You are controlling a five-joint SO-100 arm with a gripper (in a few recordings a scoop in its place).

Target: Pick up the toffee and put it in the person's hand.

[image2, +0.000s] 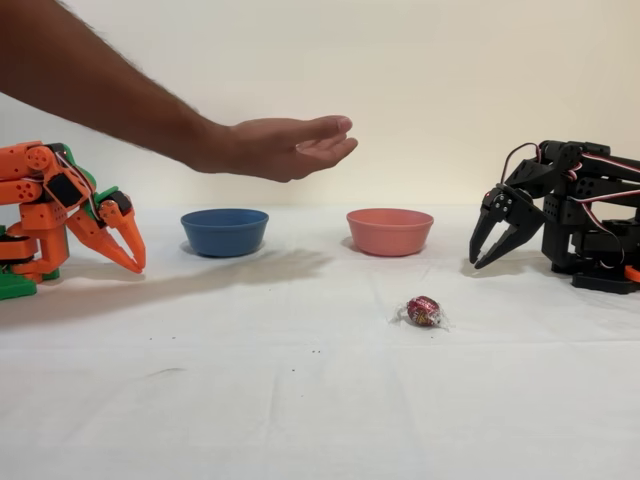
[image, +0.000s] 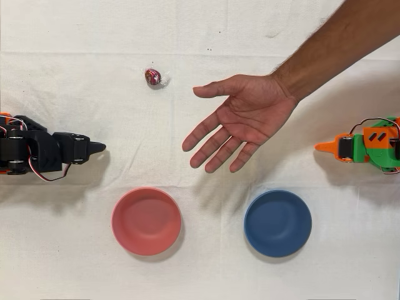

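In the overhead view, the toffee is lying alone on the white cloth-covered table, its shiny red-pink foil ball trailing clear crinkly wrapper ends; no writing on it is legible. The person's hand is reaching in from the upper right, palm up and fingers spread, sitting to the right of the toffee and well apart from it. The black gripper is resting at the left edge, pointing right, its matte plastic tip tapering to a point; from above I cannot tell how its jaws are standing. A salmon-pink bowl and a blue bowl, both smooth, round and matte, are sitting side by side toward the bottom. The idle orange arm is standing at the right edge. In the fixed view, the toffee is lying on the wrinkled cloth in front of the pink bowl, with the blue bowl to its left. The gripper is hanging at the right, its curved claw-like jaws standing shut and holding nothing, well apart from the toffee. The hand is hovering cupped above the bowls.
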